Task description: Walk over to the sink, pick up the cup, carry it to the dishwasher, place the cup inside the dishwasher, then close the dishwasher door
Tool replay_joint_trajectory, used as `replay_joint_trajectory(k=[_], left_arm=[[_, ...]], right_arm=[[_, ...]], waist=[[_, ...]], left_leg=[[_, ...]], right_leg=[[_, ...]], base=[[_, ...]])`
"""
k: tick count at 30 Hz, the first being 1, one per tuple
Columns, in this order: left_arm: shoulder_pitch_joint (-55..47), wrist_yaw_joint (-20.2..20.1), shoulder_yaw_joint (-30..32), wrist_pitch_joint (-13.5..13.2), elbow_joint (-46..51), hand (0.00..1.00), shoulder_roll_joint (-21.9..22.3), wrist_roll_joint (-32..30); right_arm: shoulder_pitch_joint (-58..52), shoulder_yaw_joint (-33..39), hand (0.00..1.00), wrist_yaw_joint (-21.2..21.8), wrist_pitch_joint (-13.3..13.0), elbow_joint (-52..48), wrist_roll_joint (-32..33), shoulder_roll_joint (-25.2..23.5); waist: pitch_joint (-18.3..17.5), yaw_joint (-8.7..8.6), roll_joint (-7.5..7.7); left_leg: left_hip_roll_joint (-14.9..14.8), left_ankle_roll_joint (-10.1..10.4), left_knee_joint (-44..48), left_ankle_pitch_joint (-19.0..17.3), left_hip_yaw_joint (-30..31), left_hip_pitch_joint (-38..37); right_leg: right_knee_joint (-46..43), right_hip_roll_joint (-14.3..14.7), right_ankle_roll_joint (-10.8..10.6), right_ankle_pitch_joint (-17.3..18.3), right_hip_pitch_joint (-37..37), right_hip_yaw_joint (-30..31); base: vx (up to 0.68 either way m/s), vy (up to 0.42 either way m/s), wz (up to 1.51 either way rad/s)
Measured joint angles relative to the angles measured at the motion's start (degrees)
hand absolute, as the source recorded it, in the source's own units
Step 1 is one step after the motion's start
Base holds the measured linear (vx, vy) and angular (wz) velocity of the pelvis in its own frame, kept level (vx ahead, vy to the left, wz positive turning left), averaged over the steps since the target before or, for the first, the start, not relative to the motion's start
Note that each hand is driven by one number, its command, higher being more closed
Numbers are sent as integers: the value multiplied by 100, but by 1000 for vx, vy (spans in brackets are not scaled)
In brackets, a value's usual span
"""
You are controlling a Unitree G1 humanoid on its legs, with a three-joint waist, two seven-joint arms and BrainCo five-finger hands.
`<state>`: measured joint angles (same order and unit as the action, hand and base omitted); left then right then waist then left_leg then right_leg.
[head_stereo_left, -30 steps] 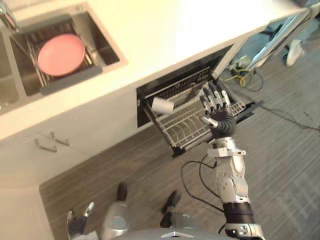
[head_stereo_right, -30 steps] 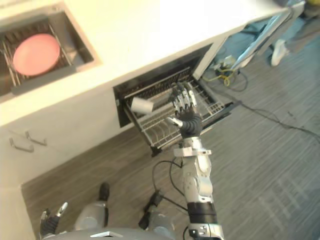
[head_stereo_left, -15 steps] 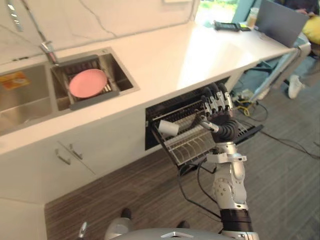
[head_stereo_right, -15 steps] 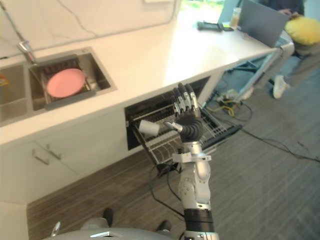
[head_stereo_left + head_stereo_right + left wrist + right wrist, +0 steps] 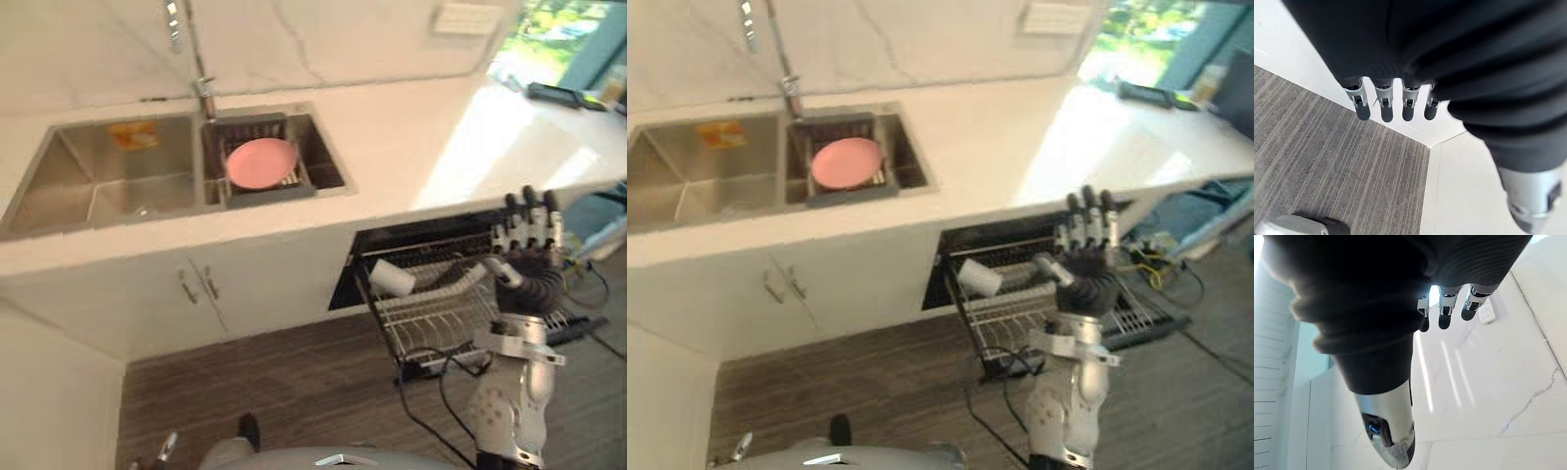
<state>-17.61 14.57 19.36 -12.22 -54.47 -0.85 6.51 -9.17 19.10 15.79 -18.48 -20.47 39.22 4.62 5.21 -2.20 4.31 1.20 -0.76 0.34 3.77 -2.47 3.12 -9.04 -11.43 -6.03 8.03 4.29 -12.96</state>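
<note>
Counter (image 5: 392,147) above, dishwasher (image 5: 392,240) open below; where's the cup (image 5: 392,277)?

Sideways on the pulled-out rack (image 5: 431,315). Light, stiff, likely slippery: grip round its wall. Right hand (image 5: 1085,279) raised just beside, fingers (image 5: 1087,211) straight, apart, empty; left hand (image 5: 1382,100) hangs with fingers straight too.

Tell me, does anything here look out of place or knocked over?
The white cup lies tipped on its side in the pulled-out dishwasher rack, not standing. The right hand hovers open near it, fingers straight, holding nothing. The pink plate in the sink looks fine.
</note>
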Motion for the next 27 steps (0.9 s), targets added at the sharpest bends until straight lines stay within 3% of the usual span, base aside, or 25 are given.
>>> replay_joint_trajectory(k=[1, 2, 3, 4, 5, 7, 10, 16, 27], left_arm=[[10, 1, 15, -6, 17, 0, -10, -6], [9, 0, 16, -31, 81, 0, -5, -9], [7, -4, 16, -37, 148, 0, 99, -6], [-1, -5, 48, -52, 166, 0, 110, -4], [-39, -5, 84, -108, 215, 0, 51, -3], [-3, -18, 91, -136, 215, 0, 68, -10], [19, -76, 327, -132, 201, 0, 193, -39], [19, -98, 352, -130, 184, 0, 417, -295], [87, 41, 319, -162, 215, 0, 346, -333]], right_arm=[[11, 21, 0, -3, 0, -4, 51, 1], [31, 33, 0, -9, 0, -9, 164, -9], [32, 20, 0, -4, 0, -43, 205, -43], [11, 17, 0, -4, 0, -112, 204, -99], [-14, -11, 0, -1, -23, -278, 202, -250], [-28, -66, 0, -15, -144, -484, 195, -363], [-60, -263, 0, -29, -191, -801, 191, -440], [-307, -326, 0, -215, -223, -791, 79, -444], [-715, -541, 0, -197, -100, -769, 79, -466]], waist=[[2, 15, -10], [18, 24, -69], [93, 65, -176], [95, 79, -159], [27, 98, 15], [-25, 175, 30], [-53, 236, 0], [-206, 153, -304], [-266, 145, -233]], left_leg=[[-25, -5, -31, 22, 77, -1], [-128, -5, -130, 55, 185, -65], [-264, 17, -291, 102, 286, -249], [-275, 18, -324, 103, 330, -323], [-170, 41, -356, 85, 354, -391], [-192, 93, -412, 43, 263, -498], [-234, 175, -523, -97, -429, -591], [-322, 248, -529, -71, -727, -709], [-411, 250, -530, -93, -837, -654]], right_leg=[[-163, 28, -27, -49, -41, -27], [-583, 117, 66, -117, -177, -16], [-870, 213, 217, 57, -290, 63], [-689, 256, 204, 132, -215, 62], [-345, 232, 244, -167, -141, 9], [-177, 191, 110, -164, 19, -41], [421, 182, -80, -133, 279, -68], [589, 245, -97, -271, 360, 7], [597, 322, -33, -404, 249, 54]], base=[[159, 0, 69], [117, -28, 53], [87, -33, 48], [74, -49, 35], [85, -67, 26], [53, -74, -10], [-55, -60, -48], [34, -21, -15], [-33, -4, -5]])
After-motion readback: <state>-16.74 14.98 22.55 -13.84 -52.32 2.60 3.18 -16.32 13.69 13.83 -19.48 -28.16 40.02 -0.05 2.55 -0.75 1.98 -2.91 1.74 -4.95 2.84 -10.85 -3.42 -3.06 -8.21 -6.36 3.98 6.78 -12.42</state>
